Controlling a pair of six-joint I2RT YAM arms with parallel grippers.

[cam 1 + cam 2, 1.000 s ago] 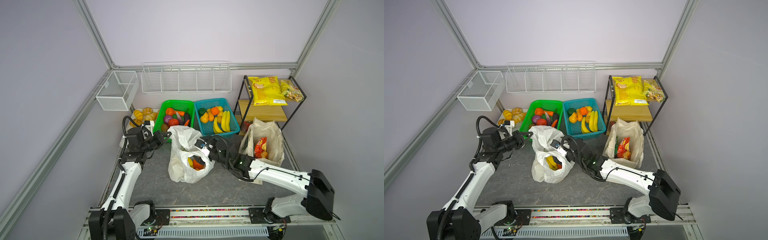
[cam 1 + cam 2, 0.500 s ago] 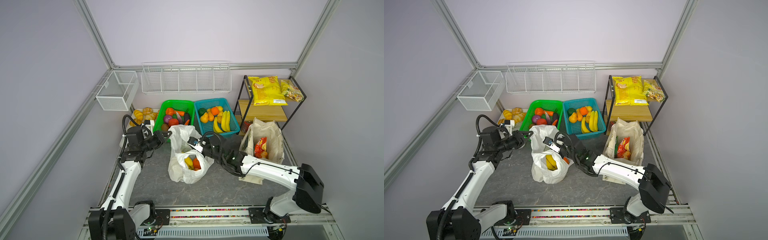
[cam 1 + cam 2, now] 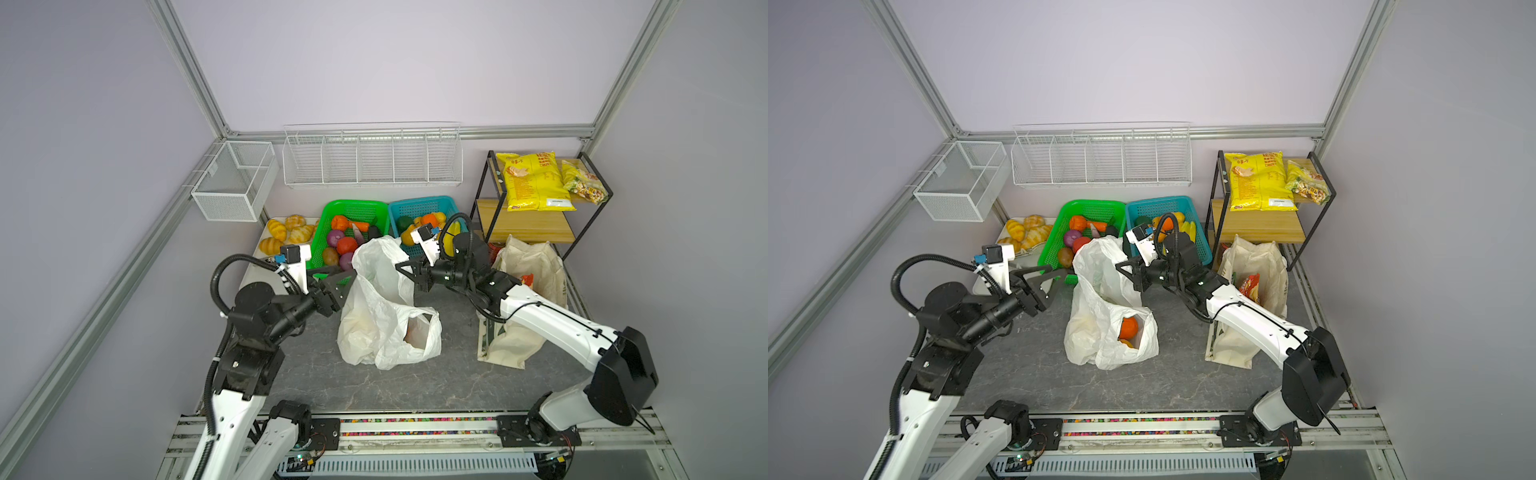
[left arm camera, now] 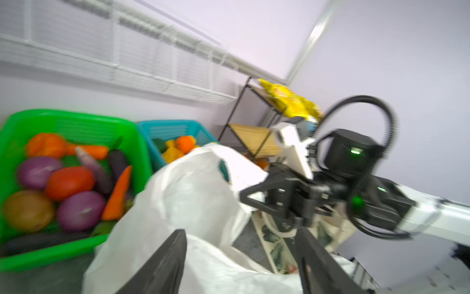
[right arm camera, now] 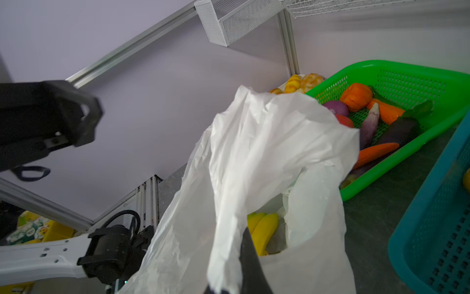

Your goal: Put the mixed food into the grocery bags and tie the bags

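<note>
The white plastic bag [image 3: 386,316] [image 3: 1100,316] stands at mid-table, and its upper flap is pulled up. My right gripper [image 3: 405,274] [image 3: 1125,270] is shut on that flap; in the right wrist view the plastic [image 5: 267,157] drapes over its dark finger [image 5: 251,257]. Yellow bananas [image 5: 263,229] and an orange fruit [image 3: 1128,327] lie inside. My left gripper [image 3: 347,282] [image 3: 1057,284] [image 4: 241,254] is open at the bag's left edge and grips nothing. The cream tote [image 3: 536,266] [image 3: 1262,262] stands on the right with a red snack packet [image 3: 1250,286] in it.
Behind the bag sit a green basket [image 3: 353,205] of vegetables and a teal basket [image 3: 430,203] of fruit. A tray of bread [image 3: 286,232] is at the back left. A black-framed shelf [image 3: 528,224] with a yellow chip bag [image 3: 534,183] stands at the back right.
My right gripper moved from the bag's mouth to its back edge, shut on the plastic and pulled it up. My left gripper opened. The bag's mouth narrowed.
</note>
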